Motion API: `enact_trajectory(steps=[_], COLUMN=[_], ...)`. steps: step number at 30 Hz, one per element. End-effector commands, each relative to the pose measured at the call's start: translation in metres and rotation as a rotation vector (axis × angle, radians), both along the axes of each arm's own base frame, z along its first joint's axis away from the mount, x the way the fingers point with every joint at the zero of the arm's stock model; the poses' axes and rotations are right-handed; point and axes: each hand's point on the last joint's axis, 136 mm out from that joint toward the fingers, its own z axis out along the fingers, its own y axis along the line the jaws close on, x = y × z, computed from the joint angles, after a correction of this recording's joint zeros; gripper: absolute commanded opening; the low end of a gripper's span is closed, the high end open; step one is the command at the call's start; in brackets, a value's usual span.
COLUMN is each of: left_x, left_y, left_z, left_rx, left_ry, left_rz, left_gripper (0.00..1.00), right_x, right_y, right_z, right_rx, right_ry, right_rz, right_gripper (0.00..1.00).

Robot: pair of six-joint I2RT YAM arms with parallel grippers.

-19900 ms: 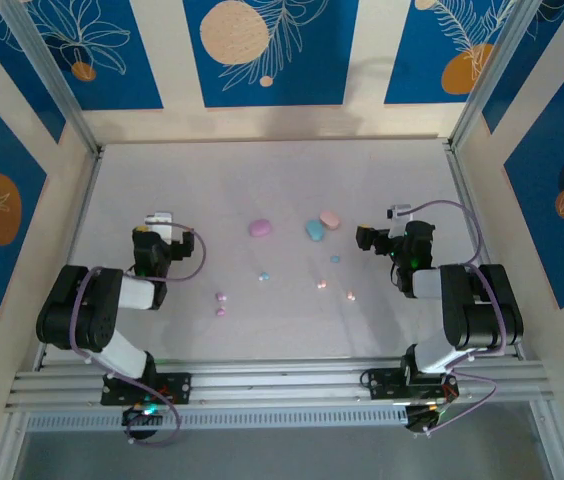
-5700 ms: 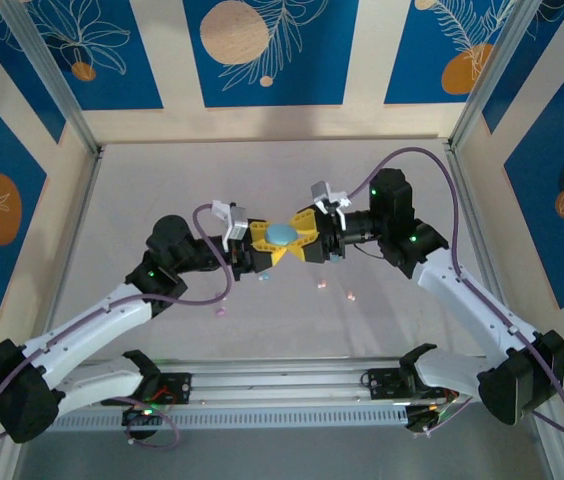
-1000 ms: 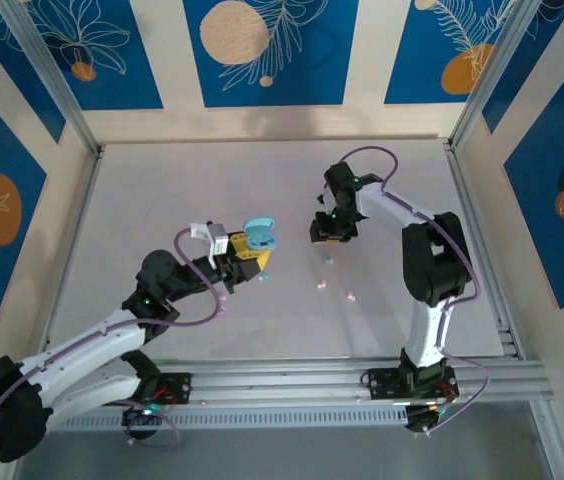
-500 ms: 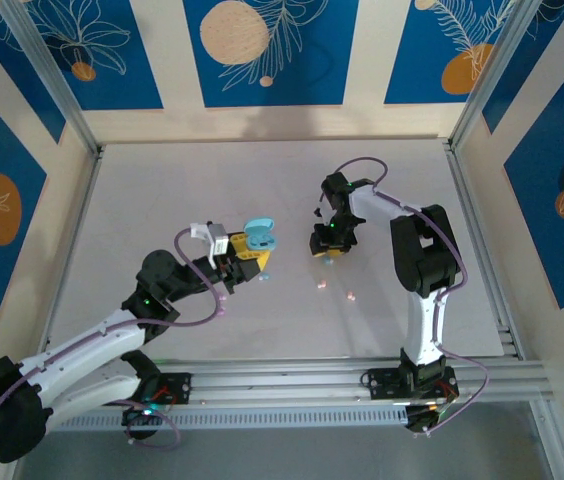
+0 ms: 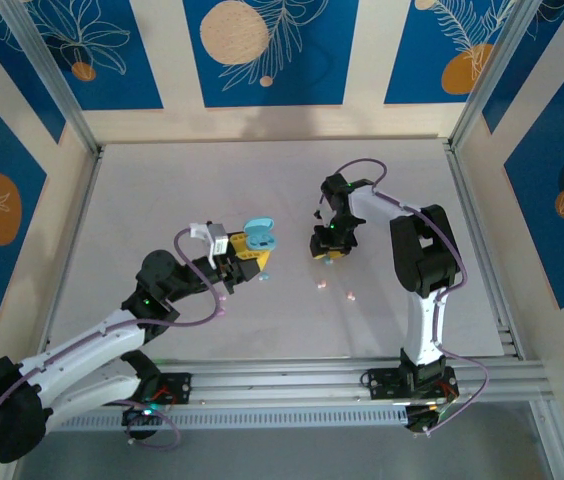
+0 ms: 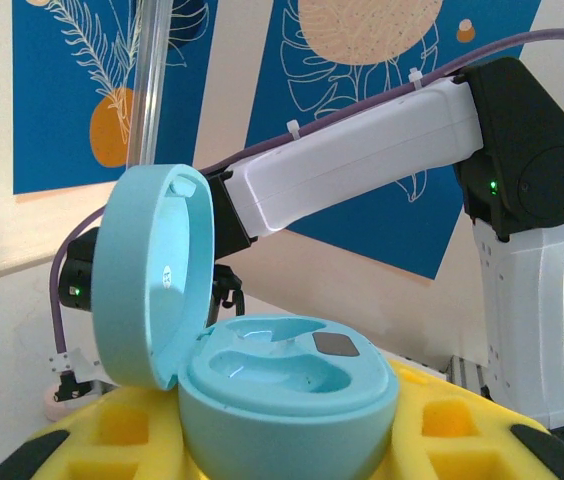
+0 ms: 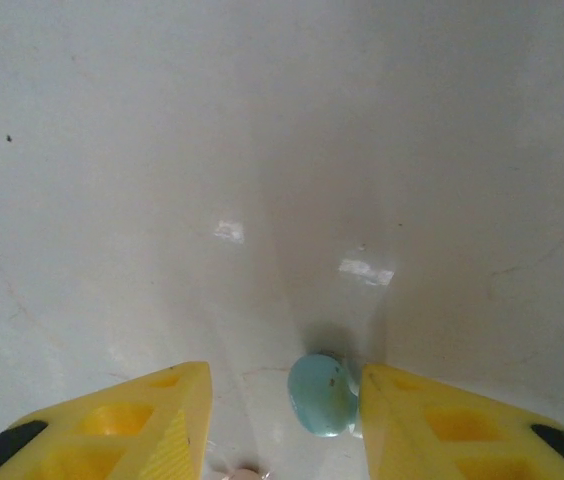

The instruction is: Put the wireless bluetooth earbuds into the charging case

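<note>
My left gripper [image 5: 249,259] is shut on the light blue charging case [image 6: 287,400] and holds it above the table. The case's lid [image 6: 152,275] stands open to the left, and both sockets inside look empty. My right gripper [image 5: 329,248] points down at the table, open. In the right wrist view a light blue earbud [image 7: 322,395] lies on the table between the yellow fingers [image 7: 152,420], close against the right one, with a clear gap to the left one. Two peach earbuds [image 5: 321,285] [image 5: 350,294] lie nearer the front.
The right arm [image 6: 362,140] stretches across behind the held case in the left wrist view. The pale table [image 5: 162,190] is walled by blue-and-cream panels on three sides. A metal rail [image 5: 282,380] runs along the near edge.
The right gripper has come down and slightly nearer, over the blue earbud. The left gripper and the open case have moved up and across.
</note>
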Motion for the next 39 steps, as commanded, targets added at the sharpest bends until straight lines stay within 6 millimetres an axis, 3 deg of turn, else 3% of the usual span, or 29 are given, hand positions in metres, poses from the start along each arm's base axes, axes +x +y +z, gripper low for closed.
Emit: enact_trajectory(steps=[1, 9, 20, 28, 39], left_x=[-0.003, -0.002, -0.002, -0.001, -0.001], left_y=[0.001, 0.001, 0.000, 0.000, -0.002], left_z=[0.013, 0.013, 0.012, 0.013, 0.013], left_rx=[-0.026, -0.027, -0.028, -0.028, -0.031], left_ry=[-0.028, -0.025, -0.022, -0.021, -0.014], left_rz=[0.005, 0.004, -0.001, 0.002, -0.009], left_gripper=[0.24, 0.24, 0.24, 0.24, 0.24], right_x=[-0.008, 0.008, 0.001, -0.007, -0.004], right_y=[0.001, -0.001, -0.007, -0.002, -0.009], right_z=[0.003, 0.004, -0.017, -0.009, -0.018], right_rx=[0.003, 0.005, -0.019, -0.002, -0.090], right_ry=[0.022, -0.016, 0.035, 0.042, 0.037], right_rz=[0.018, 0.005, 0.015, 0.018, 0.051], right_gripper=[0.44, 0.45, 0.45, 0.38, 0.31])
